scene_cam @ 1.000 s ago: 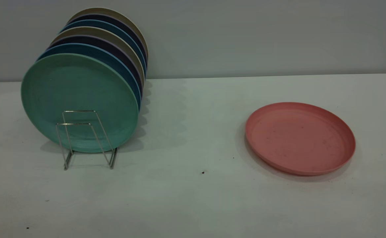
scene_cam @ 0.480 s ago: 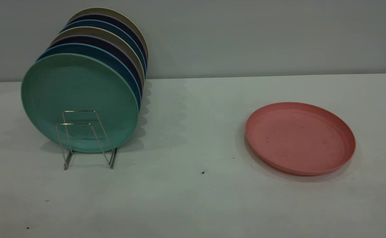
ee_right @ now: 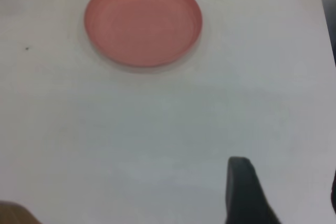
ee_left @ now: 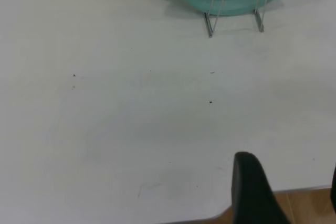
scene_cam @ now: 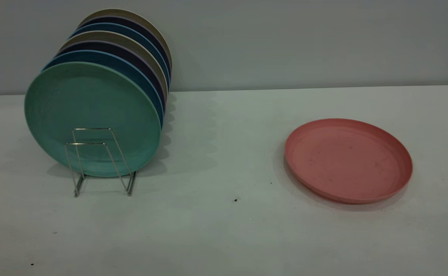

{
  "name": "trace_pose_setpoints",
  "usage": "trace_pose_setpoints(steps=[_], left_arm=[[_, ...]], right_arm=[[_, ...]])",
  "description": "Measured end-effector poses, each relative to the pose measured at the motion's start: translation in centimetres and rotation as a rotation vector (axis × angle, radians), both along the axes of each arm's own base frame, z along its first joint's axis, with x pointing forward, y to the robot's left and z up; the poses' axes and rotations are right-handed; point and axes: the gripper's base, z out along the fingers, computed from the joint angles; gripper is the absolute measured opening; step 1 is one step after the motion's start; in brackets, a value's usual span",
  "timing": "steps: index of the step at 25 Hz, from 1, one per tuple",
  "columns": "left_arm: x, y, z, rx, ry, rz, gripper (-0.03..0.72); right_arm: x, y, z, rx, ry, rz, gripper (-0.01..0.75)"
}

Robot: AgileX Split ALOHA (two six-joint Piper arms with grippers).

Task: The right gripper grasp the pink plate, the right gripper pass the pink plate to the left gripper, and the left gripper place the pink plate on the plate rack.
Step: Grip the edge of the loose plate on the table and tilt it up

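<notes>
Nothing is grabbed yet — we see the pink plate (scene_cam: 348, 160) flat on the table (scene_cam: 224, 230), far from the plate rack (scene_cam: 101, 161), so our right gripper (ee_right: 286, 192), fingers wide, must reach its rim first.

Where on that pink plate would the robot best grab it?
Probably by the raised rim: the pink plate lies flat on the table, so only its edge gives a hold. The right tool, open and well short of it, could come down over the rim nearest itself.
</notes>
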Motion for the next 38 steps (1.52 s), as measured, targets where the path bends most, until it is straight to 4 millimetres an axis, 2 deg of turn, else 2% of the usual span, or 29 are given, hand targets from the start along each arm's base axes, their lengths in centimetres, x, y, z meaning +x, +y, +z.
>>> trace_pose_setpoints(steps=[6, 10, 14, 20, 24, 31, 35, 38], left_arm=[[0.0, -0.3, 0.3, -0.034, -0.024, -0.022, 0.393], [0.1, -0.7, 1.7, -0.079, -0.125, -0.045, 0.393], [1.9, -0.9, 2.3, -0.109, -0.043, -0.054, 0.393], [6.5, -0.9, 4.0, -0.125, 0.066, -0.057, 0.393], [9.5, -1.3, 4.7, -0.147, 0.087, -0.117, 0.393], [13.3, -2.2, 4.1, -0.221, 0.13, -0.2, 0.393], [14.5, -2.3, 3.7, -0.219, 0.142, -0.221, 0.393], [14.8, -2.3, 3.5, -0.208, 0.151, -0.227, 0.393]], right_arm=[[0.0, 0.0, 0.1, -0.005, -0.005, 0.004, 0.407], [0.1, 0.0, 2.0, -0.051, -0.166, 0.033, 0.407], [1.4, 0.2, 3.4, -0.048, -0.256, 0.039, 0.397], [6.7, 1.1, 4.2, 0.015, -0.051, 0.105, 0.389], [11.0, 2.3, 3.5, 0.072, 0.124, 0.206, 0.389], [18.1, 4.0, 0.9, 0.166, 0.325, 0.358, 0.389], [21.8, 4.2, -1.6, 0.201, 0.42, 0.352, 0.389], [24.7, 3.7, -3.3, 0.214, 0.474, 0.3, 0.389]])
